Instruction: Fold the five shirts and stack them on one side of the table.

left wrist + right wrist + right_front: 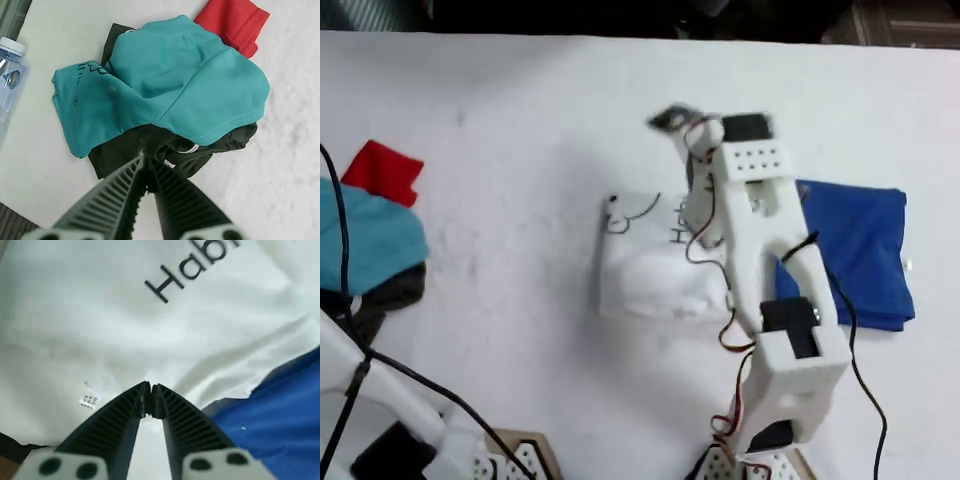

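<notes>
A white shirt [650, 265] with dark print lies partly folded mid-table, and a folded blue shirt [860, 250] lies just to its right. The right arm [760, 230] stretches over the white shirt's right edge. My right gripper [150, 399] is shut just above the white shirt [125, 330], beside the blue shirt [280, 425]. At the table's left edge a teal shirt [375, 235] lies heaped over a dark shirt [390, 290], with a red shirt [382, 170] behind. My left gripper [145, 165] is shut, tips at the dark shirt [170, 150] below the teal shirt [175, 85] and red shirt [232, 22].
A clear water bottle [10, 75] stands beside the heap at the table's edge. Black cables [410, 375] run from the left arm [380, 410] at the front left. Bare white table [520, 150] lies between the heap and the white shirt.
</notes>
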You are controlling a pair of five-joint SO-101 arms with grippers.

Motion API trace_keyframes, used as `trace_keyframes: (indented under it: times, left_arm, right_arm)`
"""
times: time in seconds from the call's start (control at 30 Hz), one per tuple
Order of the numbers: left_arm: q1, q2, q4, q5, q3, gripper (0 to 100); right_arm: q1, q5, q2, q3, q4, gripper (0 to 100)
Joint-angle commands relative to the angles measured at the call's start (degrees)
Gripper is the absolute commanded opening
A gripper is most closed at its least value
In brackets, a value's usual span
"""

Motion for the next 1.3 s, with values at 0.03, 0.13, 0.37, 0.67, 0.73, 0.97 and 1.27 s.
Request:
trace_keyframes:
  times: [0.03,0.13,0.37,0.67,0.73,0.97,1.27]
  left_arm:
    - [-0.3,-2.1,-0.4,-0.2,-0.1,2]
    - [-0.3,-2.1,-0.4,-0.4,-0.1,2]
    - [-0.3,-2.1,-0.4,-0.5,-0.5,2]
    - [-0.3,-2.1,-0.4,-0.4,-0.5,2]
    - [-0.3,-2.1,-0.4,-0.5,-0.6,2]
    - [-0.2,-2.1,-0.4,-0.2,-0.1,2]
    - [-0.3,-2.0,-0.4,-0.5,-0.1,2]
  right_arm:
    - [5.5,0.5,3.7,5.5,-6.0,1.9]
    - [9.6,0.7,7.2,5.3,-8.7,1.8]
    - [9.3,4.4,3.9,2.7,-2.9,1.8]
    - [1.6,-5.1,-15.7,5.3,1.9,2.1]
    - [1.4,-5.9,-21.6,9.5,1.8,2.2]
    - [1.4,-32.0,-25.9,19.8,-3.6,36.1]
    - [-0.4,-37.3,-14.5,25.9,-22.0,46.1]
